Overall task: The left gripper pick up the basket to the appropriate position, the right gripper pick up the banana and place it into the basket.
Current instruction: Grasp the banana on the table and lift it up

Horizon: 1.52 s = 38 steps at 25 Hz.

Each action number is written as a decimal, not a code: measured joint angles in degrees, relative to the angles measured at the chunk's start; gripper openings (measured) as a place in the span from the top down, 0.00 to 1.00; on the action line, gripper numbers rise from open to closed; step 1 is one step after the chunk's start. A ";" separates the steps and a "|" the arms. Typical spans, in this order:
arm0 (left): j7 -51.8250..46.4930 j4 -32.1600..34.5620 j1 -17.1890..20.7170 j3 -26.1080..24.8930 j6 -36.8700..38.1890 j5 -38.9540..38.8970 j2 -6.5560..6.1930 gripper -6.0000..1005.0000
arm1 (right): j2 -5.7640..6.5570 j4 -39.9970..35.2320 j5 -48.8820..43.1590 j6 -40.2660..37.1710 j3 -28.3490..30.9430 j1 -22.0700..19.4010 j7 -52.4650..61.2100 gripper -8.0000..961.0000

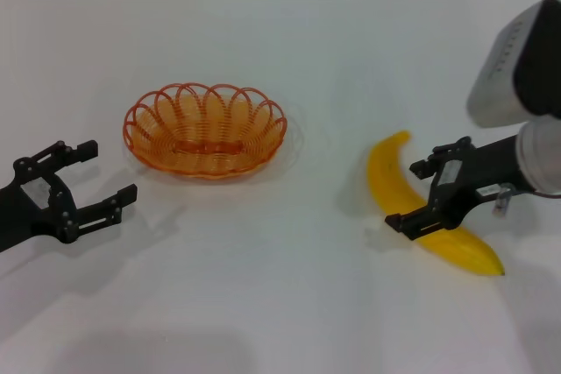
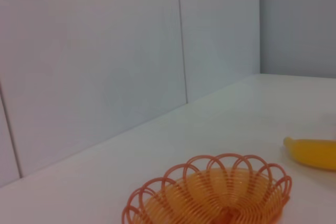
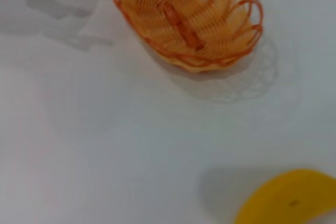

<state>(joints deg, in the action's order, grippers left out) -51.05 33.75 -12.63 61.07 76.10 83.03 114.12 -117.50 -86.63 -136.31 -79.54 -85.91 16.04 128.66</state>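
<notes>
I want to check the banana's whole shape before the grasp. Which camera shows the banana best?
The head view: the banana lies there nearly full length on the table, only its middle crossed by the open right gripper. The left wrist view shows just one end of it at the frame edge; the right wrist view shows only a cropped part.

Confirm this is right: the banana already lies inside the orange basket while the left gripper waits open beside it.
Not right. The banana lies on the table, apart from the basket, with the right gripper open over it. The head view shows this. The left gripper does wait open beside the basket.
</notes>
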 joint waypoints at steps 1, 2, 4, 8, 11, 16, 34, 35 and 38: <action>0.00 0.00 0.00 0.00 0.00 0.00 0.00 0.14 | -0.01 0.27 -0.76 0.00 -1.56 0.82 0.52 0.12; 0.00 0.00 -0.01 0.00 0.01 0.06 0.04 0.14 | -0.01 0.27 -0.76 0.00 -1.56 0.82 0.52 0.12; 0.00 0.00 -0.09 0.01 0.02 0.12 0.11 0.14 | 0.01 1.10 -1.19 0.20 -2.39 1.70 0.78 0.13; 0.00 0.00 -0.21 0.01 0.37 0.04 0.13 0.14 | 0.07 4.40 -2.26 0.88 -3.20 4.02 1.16 0.13; -0.01 0.00 -0.30 0.01 0.51 0.02 0.13 0.14 | 0.09 6.88 -2.59 1.91 -3.63 5.60 1.24 0.14; -0.01 0.00 -0.37 0.01 0.54 -0.02 0.13 0.14 | 0.16 9.58 -4.14 3.32 -3.85 7.27 1.82 0.14; -0.01 -0.02 -0.73 0.01 0.54 0.11 0.13 0.14 | 0.17 12.70 -5.47 4.69 -4.80 9.01 2.26 0.17; -0.01 -0.02 -0.73 0.01 0.54 0.11 0.13 0.14 | 0.17 12.71 -5.47 4.69 -4.80 9.04 2.27 0.17; -0.01 -0.01 -0.73 0.01 0.54 0.12 0.13 0.14 | 0.17 12.62 -5.47 4.69 -4.79 9.09 2.32 0.18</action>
<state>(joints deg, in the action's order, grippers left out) -51.06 33.74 -13.36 61.08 76.64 83.14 114.25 -117.33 -74.01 -141.77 -74.85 -90.71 25.13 130.98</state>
